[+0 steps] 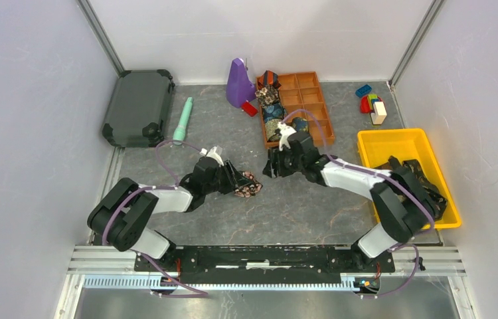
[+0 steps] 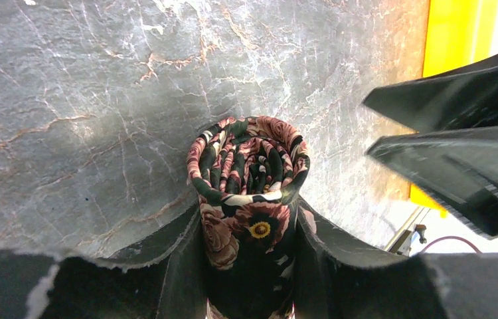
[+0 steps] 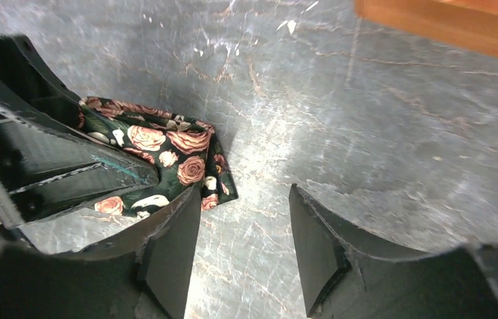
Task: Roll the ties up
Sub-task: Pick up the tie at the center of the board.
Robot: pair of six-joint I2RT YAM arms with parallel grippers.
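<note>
The wooden tray lies at the far centre. Its compartments on the left side hold other rolled ties, patterned and packed one behind another, while most of the right-hand compartments show bare wood. The yellow bin on the right holds dark things, partly hidden by the right arm, which crosses its near left corner. A shut dark case lies at far left, with a teal cylinder just beside it. A purple object stands at the tray's left edge, and coloured blocks sit beyond the bin.

At the centre, the left gripper clasps the rolled tie from both sides, with the roll's coiled end facing away. The right gripper stands wide just to its right, with only bare table between its fingers, near the tray's near end.
</note>
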